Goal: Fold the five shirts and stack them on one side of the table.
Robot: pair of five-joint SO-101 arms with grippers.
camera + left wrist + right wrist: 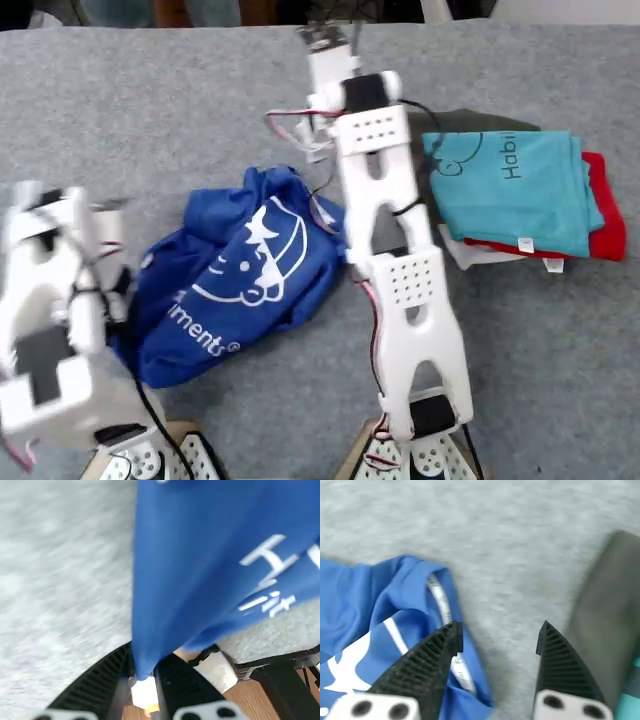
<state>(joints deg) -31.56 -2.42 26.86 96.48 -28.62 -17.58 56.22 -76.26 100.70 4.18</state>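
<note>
**A:** Where's the blue shirt (240, 270) rn?

**B:** Crumpled on the worktop (150, 110), left of centre, not folded yet. At the near edge, the left hand (145, 667) is clamped on a bunched bit of its hem, cloth pinched between both fingers.

**A:** Farther out?

**B:** The right hand (497, 632) hangs just beside the collar (440, 595), fingers apart, nothing in them. On the right are the folded ones: teal shirt (510, 190) on top, then red shirt (608, 225) and white shirt (470, 255), w/ a dark shirt (470, 122) poking out at the far side. So 4 of 5 look done, imo.

**A:** How'll the blue one handle?

**B:** Light, limp, zero stiffness. It drapes from any pinch and prob. drags on the grey surface rather than sliding. Not fragile. W/ one hold it just bunches, so it needs two holds set well apart, e.g. a hem corner + the shoulder next to the collar, then pull taut to flatten. The collar band looks thicker, so grip should be surer there. A thin single layer could slip out.
</note>
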